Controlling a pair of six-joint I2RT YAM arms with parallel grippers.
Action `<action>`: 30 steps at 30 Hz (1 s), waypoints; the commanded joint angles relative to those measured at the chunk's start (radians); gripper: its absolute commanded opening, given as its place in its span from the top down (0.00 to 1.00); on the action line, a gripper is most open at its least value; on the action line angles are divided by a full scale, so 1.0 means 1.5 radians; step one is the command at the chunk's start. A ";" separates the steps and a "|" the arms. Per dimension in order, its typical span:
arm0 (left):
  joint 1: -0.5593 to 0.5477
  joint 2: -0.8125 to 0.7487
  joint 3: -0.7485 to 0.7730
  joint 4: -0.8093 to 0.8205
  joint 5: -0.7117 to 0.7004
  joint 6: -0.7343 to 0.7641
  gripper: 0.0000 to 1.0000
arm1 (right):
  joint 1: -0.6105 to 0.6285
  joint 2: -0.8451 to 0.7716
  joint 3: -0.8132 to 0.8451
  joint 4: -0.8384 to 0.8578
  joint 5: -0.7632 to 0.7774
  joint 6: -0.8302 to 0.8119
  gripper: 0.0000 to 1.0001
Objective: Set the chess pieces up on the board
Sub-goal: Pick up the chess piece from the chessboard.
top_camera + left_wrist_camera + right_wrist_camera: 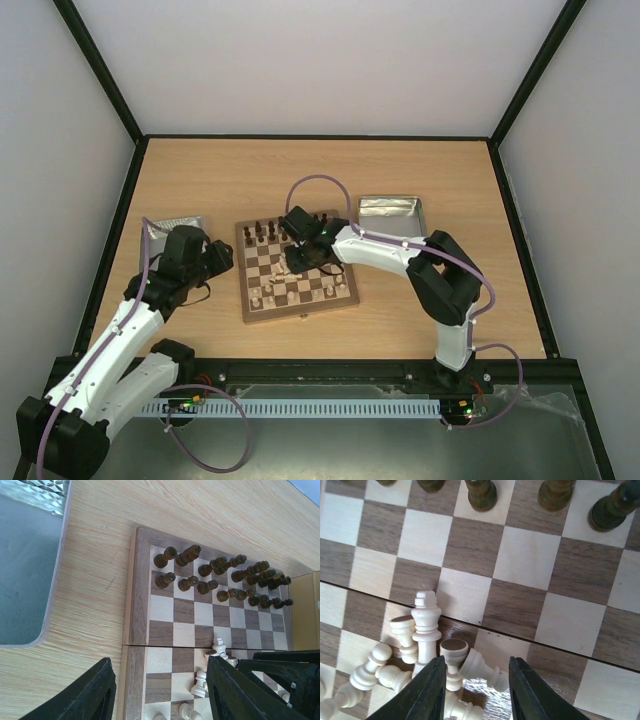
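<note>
The board [250,310] lies mid-table, also in the left wrist view [134,605] and the right wrist view [520,565]. Dark chessmen [210,575] stand in two rows at its far side. Pale chess pieces [427,625] lie in a heap near the board's middle, most toppled; a few [262,297] stand near its front edge. My right gripper [476,685] is open, low over the heap, its jaws either side of a fallen pale piece [485,669]. My left gripper [160,692] is open and empty above the board's left rim.
A metal tin [172,240] sits left of the board, partly under my left arm. A second tin [391,212] sits to the board's right. A black frame borders the wooden table.
</note>
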 commanded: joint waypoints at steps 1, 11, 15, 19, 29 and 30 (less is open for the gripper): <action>0.005 0.001 -0.007 0.001 0.002 0.011 0.48 | 0.001 0.013 0.006 -0.034 0.019 -0.021 0.67; 0.005 0.000 -0.008 0.002 0.004 0.012 0.48 | 0.000 0.010 -0.011 -0.054 0.111 0.051 0.80; 0.005 -0.004 -0.009 0.001 0.004 0.011 0.48 | 0.001 -0.002 -0.020 -0.060 0.128 0.084 0.80; 0.005 -0.004 -0.010 0.003 0.005 0.011 0.48 | 0.001 -0.031 -0.026 -0.046 0.119 0.081 0.75; 0.005 -0.004 -0.009 0.001 0.008 0.012 0.48 | -0.006 -0.032 0.000 -0.075 0.095 -0.092 0.70; 0.005 -0.003 -0.009 0.000 0.008 0.012 0.48 | -0.010 -0.039 -0.002 -0.079 0.090 -0.116 0.71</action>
